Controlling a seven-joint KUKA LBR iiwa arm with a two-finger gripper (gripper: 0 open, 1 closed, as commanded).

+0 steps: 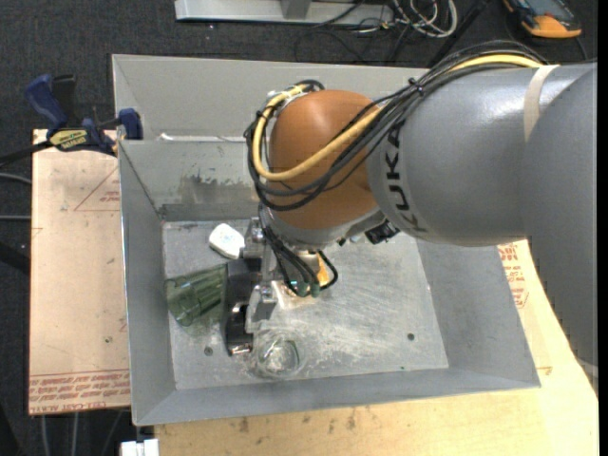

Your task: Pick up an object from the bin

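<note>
My gripper [239, 323] reaches down below the orange dome into the left half of the bin, close to the floor. A dark green see-through cup [198, 294] lies on its side just left of the gripper, touching or nearly touching it. A clear round glass piece [276, 355] rests on the floor right below and to the right of the gripper. A small white rounded object [226, 240] lies above the gripper, near the bin's back slope. A small yellow-green item [313, 279] shows at the right of the gripper, partly hidden under the wrist.
The arm and its orange dome with cables cover the bin's middle and back. The bin's sloped left wall stands close beside the green cup. Bare scuffed floor spreads over the right half of the bin.
</note>
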